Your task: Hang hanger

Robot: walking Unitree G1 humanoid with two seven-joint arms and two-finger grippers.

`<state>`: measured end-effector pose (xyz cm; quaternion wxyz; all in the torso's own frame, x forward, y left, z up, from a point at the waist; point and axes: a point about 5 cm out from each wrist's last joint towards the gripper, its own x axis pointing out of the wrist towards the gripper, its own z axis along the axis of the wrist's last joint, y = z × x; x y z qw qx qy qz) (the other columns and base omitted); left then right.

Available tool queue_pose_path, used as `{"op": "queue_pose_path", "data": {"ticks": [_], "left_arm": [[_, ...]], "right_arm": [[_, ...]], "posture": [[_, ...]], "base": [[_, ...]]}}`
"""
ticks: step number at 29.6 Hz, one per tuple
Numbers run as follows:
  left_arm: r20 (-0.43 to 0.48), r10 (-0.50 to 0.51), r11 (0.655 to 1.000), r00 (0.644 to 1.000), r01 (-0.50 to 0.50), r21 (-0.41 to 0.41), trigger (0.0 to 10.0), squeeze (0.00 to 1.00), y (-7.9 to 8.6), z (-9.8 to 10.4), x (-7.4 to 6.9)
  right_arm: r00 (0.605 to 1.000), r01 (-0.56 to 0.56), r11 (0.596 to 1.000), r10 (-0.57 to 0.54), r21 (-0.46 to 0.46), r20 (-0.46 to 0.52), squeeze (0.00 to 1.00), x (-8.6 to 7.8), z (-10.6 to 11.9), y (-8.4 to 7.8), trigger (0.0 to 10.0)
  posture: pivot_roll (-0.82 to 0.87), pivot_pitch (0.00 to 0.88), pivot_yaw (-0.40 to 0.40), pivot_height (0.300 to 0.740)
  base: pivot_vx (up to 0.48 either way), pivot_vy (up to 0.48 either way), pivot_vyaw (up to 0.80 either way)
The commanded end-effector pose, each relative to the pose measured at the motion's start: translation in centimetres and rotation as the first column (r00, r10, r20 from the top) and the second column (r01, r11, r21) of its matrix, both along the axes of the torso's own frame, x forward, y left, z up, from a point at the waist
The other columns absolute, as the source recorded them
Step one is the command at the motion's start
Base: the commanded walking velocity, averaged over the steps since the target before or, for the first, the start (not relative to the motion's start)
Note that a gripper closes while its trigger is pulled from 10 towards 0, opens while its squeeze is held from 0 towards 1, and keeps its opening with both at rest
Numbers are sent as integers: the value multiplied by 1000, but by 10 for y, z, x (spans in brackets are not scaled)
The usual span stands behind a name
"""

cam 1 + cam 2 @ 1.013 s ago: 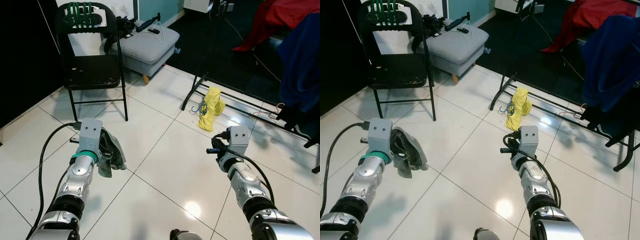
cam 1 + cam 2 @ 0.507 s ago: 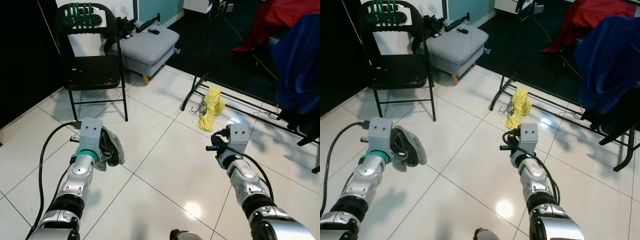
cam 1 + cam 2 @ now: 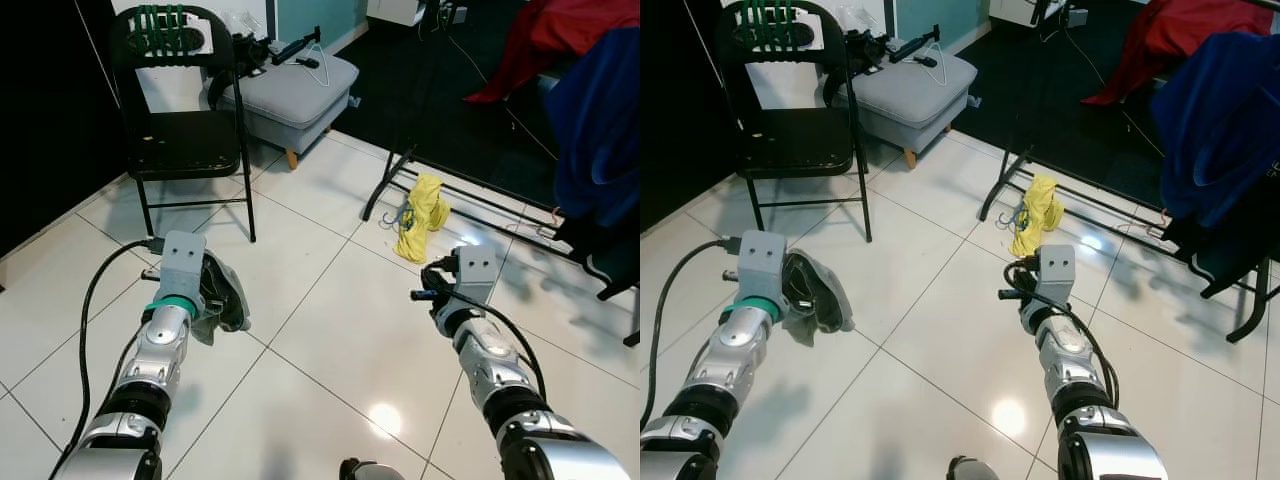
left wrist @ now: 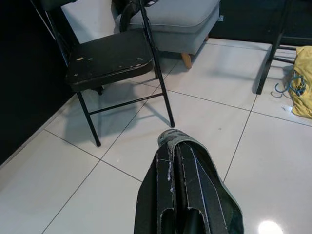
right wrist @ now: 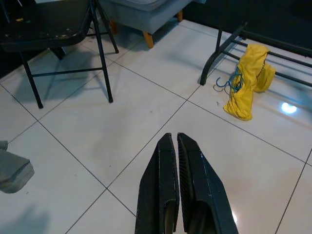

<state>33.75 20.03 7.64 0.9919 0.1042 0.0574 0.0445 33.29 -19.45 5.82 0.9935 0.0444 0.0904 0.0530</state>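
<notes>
- The blue plastic hanger [image 3: 401, 215] lies on the white tiled floor [image 3: 330, 330], tangled in a crumpled yellow cloth [image 3: 421, 215]. Both sit right beside the foot of the black metal clothes rack [image 3: 395, 180].
- The hanger is not hung yet. I think the job has hardly begun.
- The left pincer [image 4: 178, 183] is pressed shut on a floppy grey-green cloth [image 3: 222, 300] that drapes over its fingers. It hovers over the floor, nearer the black folding chair [image 3: 185, 140] than the rack.
- The right pincer [image 5: 179, 180] holds nothing, and its two black fingers are pressed together. It points toward the yellow cloth and the rack but is well apart from them.
- A dark blue garment [image 3: 1215, 120] hangs at the far end of the rack.
- A grey padded stool [image 3: 290, 95] stands behind the chair.
- What is left, I think: get closer to the rack, spread the right pincer's fingers, pick up the hanger, lift it, and hook it over the rack's top bar.
- The yellow cloth may come up with the hanger.
</notes>
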Motion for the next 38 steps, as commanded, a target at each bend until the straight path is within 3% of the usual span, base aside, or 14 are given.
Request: {"op": "queue_pose_path", "data": {"ticks": [1,38], "left_arm": [[-4,2,1000,1000,-2,-4,10000,0,-2,-3,0],[-12,35,999,999,-35,26,10000,0,15,-7,-9]], "right_arm": [[1000,7,1000,-7,6,-19,0,-2,-4,1,10000],[999,-21,999,22,24,-27,0,0,-6,15,10000]], "posture": [[-43,0,39,740],[8,0,47,740]], "base": [[0,0,0],[0,0,0]]}}
